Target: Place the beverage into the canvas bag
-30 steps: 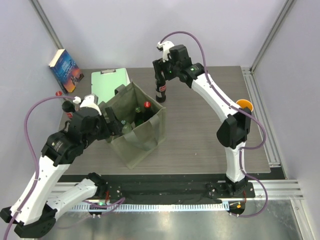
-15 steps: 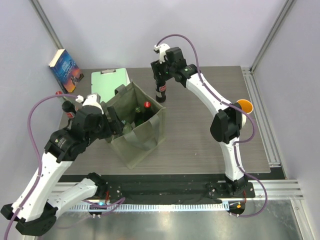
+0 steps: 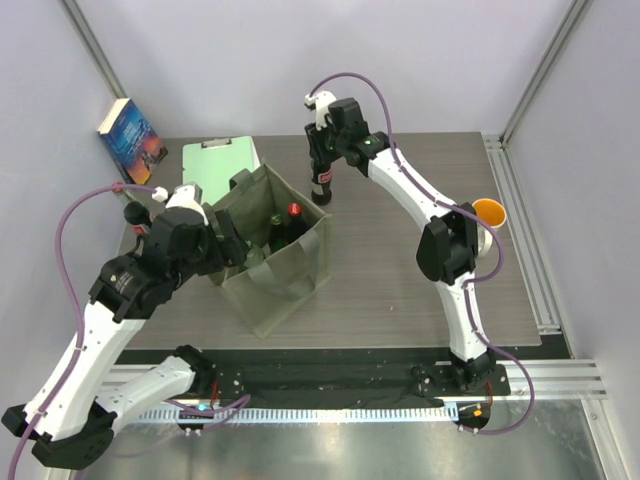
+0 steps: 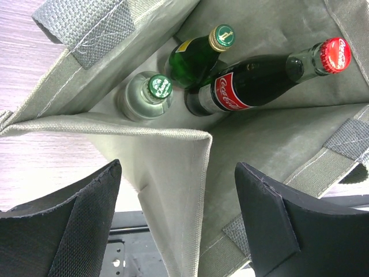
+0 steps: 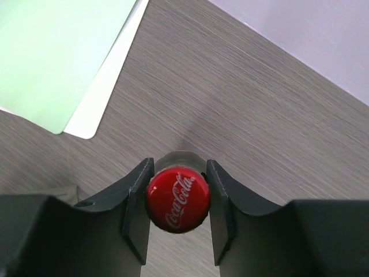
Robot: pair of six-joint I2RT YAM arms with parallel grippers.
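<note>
A cola bottle with a red cap stands upright on the table just behind the canvas bag. My right gripper comes down on it from above. In the right wrist view my right gripper is shut on its neck, both pads touching just under the cap. My left gripper is open and straddles the bag's near wall without pinching it. Inside the bag stand a cola bottle, a green bottle and a clear bottle with a green cap.
A mint-green clipboard lies flat behind the bag on the left. A book leans against the back left wall. An orange cup sits at the table's right edge, by the right arm's elbow.
My right gripper's jaws have shut on the standing cola bottle's neck, and the arm has shifted slightly left. The left arm and the bag have not moved.
</note>
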